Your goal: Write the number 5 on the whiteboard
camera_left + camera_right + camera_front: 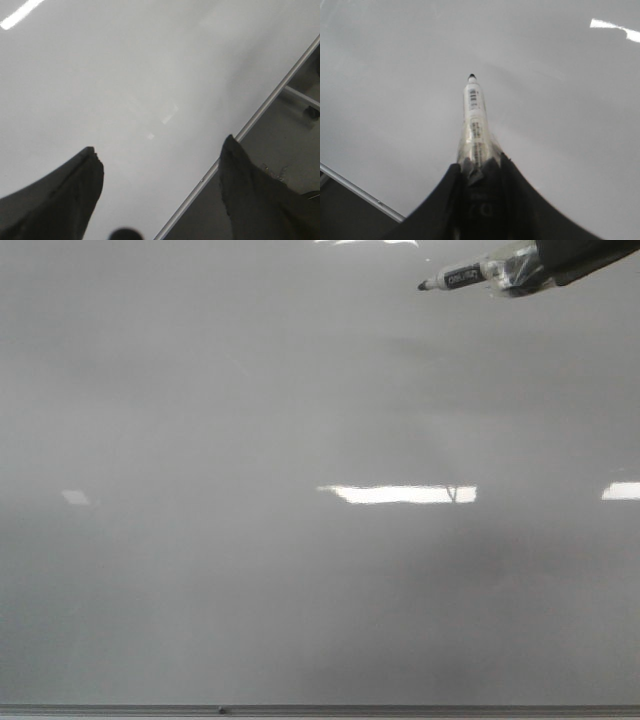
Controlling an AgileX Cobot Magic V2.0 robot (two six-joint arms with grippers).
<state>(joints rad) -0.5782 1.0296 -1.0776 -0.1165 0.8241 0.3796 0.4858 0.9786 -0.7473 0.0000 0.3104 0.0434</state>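
The right pincer (479, 167) is clamped on the marker (474, 120), gripping the rear of the barrel, with the uncapped tip pointing forward. In the front view the marker (462, 278) enters from the upper right. Whether the tip touches the board cannot be told; it appears just above the surface.

The left pincer (160, 192) stands apart and holds nothing, over the board near its frame edge.

The board (300, 570) fills the view and is blank: no digit 5 is visible on it yet.

Handling, as a judgement:
- Marker: light, rigid, smooth plastic barrel. It may rotate or slide back under tip pressure, so a firm clamp is advisable. The rear grip leaves a long lever, so side loads at the tip are amplified.
- Tip: soft felt. Light contact suffices.
- Board: stiff, glossy, low friction. The tip glides easily, so strokes need controlled speed.
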